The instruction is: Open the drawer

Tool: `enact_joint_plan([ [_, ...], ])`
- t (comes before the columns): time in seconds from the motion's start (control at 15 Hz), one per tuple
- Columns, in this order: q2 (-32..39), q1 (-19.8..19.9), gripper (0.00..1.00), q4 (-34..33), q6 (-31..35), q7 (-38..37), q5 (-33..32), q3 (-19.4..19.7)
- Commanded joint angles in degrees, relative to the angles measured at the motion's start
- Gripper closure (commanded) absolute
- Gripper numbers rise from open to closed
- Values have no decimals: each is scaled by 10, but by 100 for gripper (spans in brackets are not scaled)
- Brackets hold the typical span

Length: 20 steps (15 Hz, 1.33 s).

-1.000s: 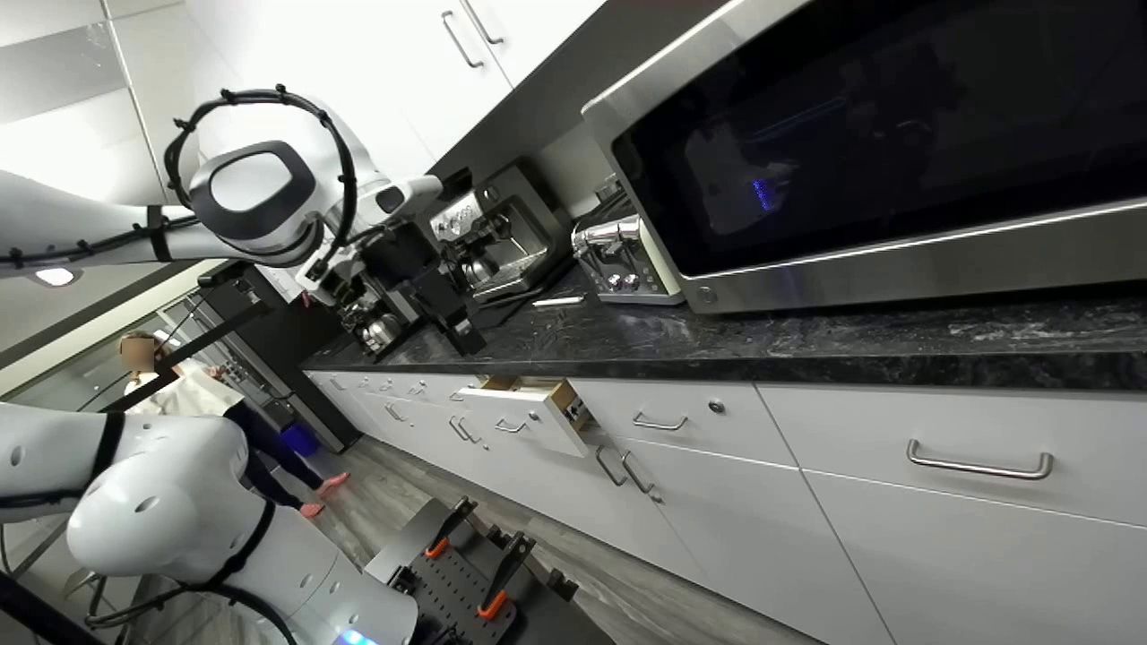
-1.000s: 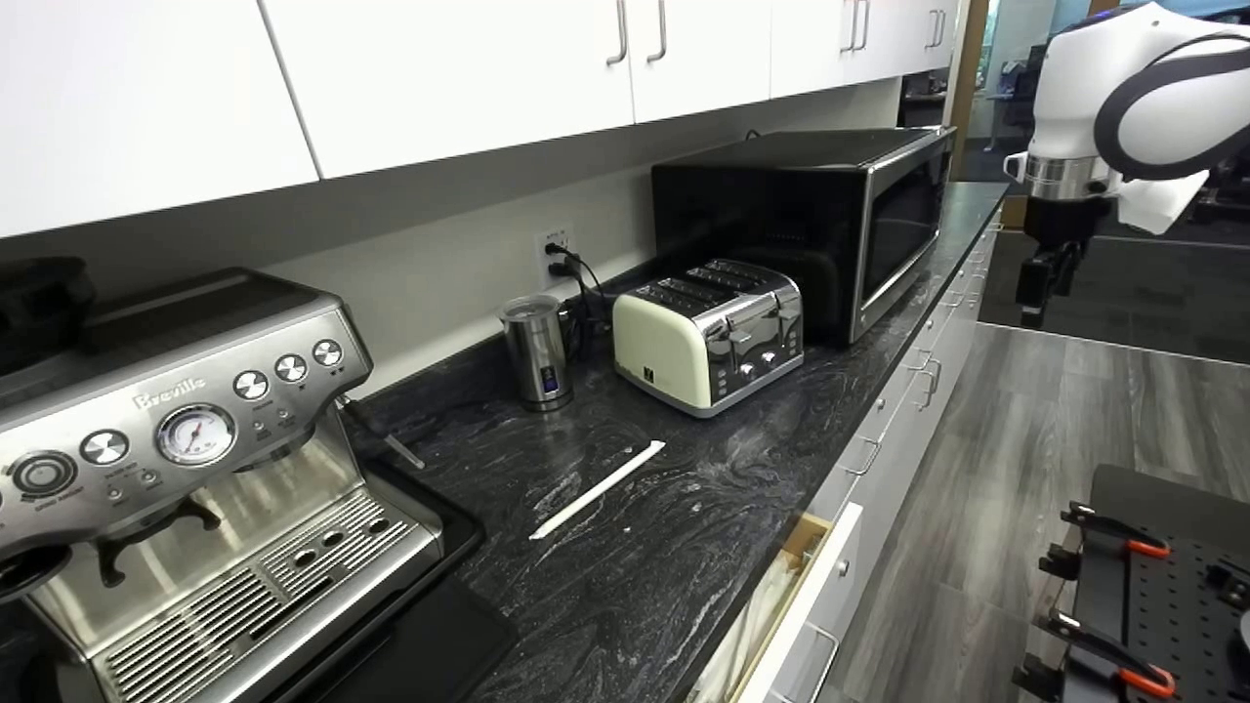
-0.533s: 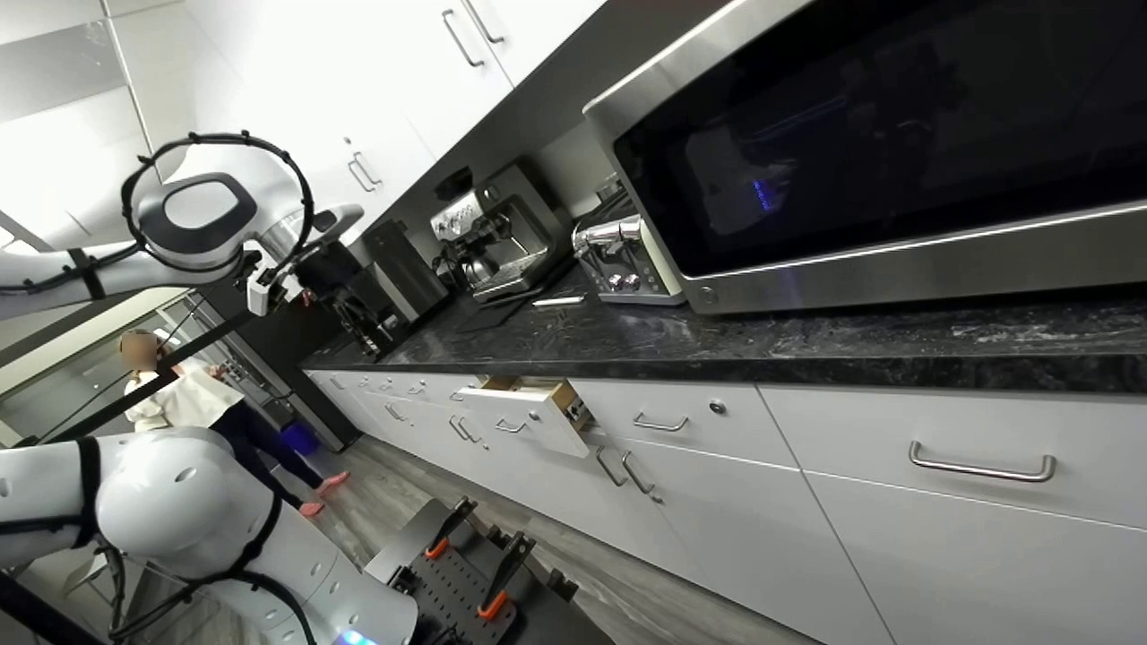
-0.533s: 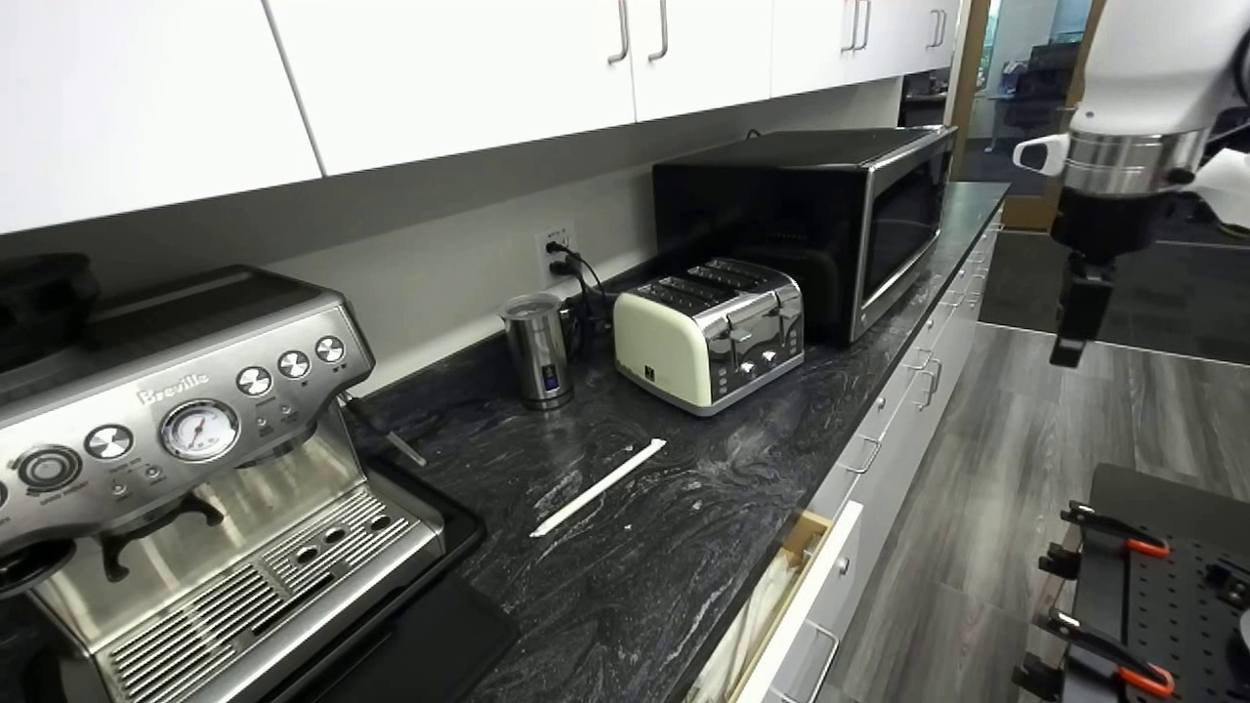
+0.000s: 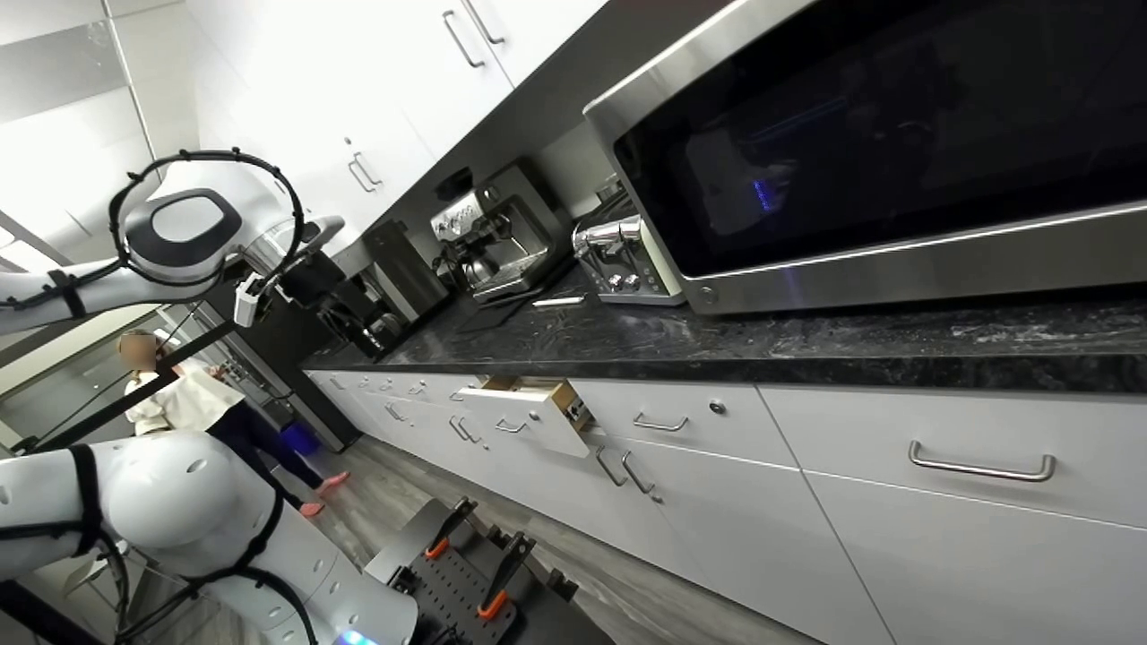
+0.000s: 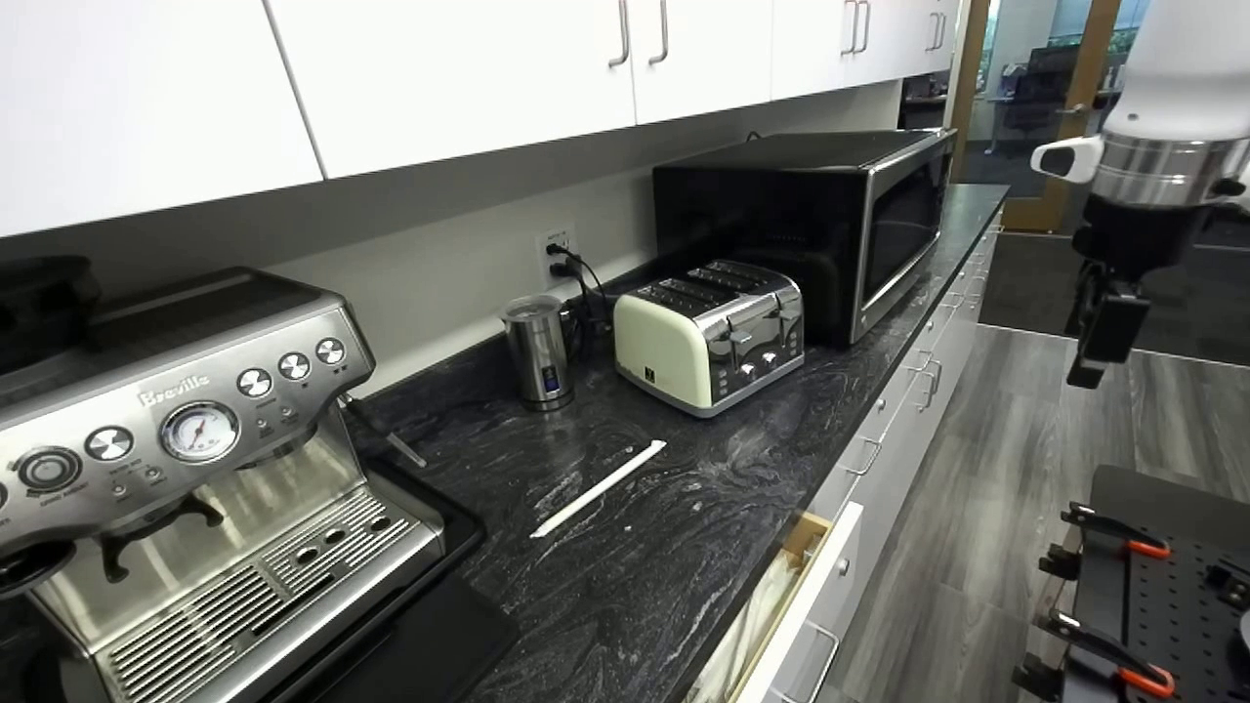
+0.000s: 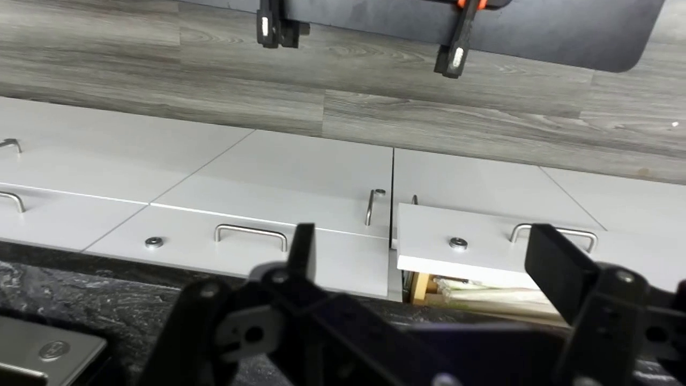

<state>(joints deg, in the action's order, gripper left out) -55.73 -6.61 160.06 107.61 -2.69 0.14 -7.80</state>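
Note:
The drawer stands partly pulled out in both exterior views, with its white front (image 5: 545, 432) ahead of the cabinet face and its tan wooden side (image 5: 564, 399) showing. Its front also shows in an exterior view (image 6: 815, 596), with pale wrapped items inside. In the wrist view the drawer front (image 7: 471, 228) lies beyond the fingers, and one finger covers part of its silver bar handle (image 7: 576, 232). My gripper (image 7: 423, 236) is open and empty. It is in the air, apart from the drawer, in both exterior views (image 5: 372, 339) (image 6: 1096, 356).
A dark stone counter (image 6: 625, 586) runs above the drawers. It holds a coffee machine (image 6: 195, 430), a toaster (image 6: 674, 351), a white straw (image 6: 598, 490) and a microwave (image 6: 762, 215). A black cart with clamps (image 5: 466, 573) stands in front of the cabinets. A person (image 5: 193, 394) stands at the back.
In an exterior view my gripper has moved left and slightly down, away from the coffee machine; in an exterior view it has moved right, down and nearer that camera. The drawer has not moved.

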Motion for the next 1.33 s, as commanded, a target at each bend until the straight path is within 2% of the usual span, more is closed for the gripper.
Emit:
enact_joint_plan([
  [0.0,58,-34,0,-36,55,-55,101,-11],
  [0.13,97,-63,0,-58,105,-96,192,-44],
  [0.33,161,-107,0,-79,219,-147,301,-107],
  [0.47,220,-127,0,-94,300,-172,325,-157],
  [0.6,263,-134,0,-107,348,-177,289,-192],
  [0.67,208,-146,0,-76,323,-180,290,-163],
  [0.8,249,-153,0,-89,347,-183,283,-180],
  [0.93,262,-153,0,-97,347,-182,281,-179],
  [1.07,282,-161,0,-100,381,-197,321,-167],
  [1.27,354,-149,0,-110,447,-267,350,-197],
])
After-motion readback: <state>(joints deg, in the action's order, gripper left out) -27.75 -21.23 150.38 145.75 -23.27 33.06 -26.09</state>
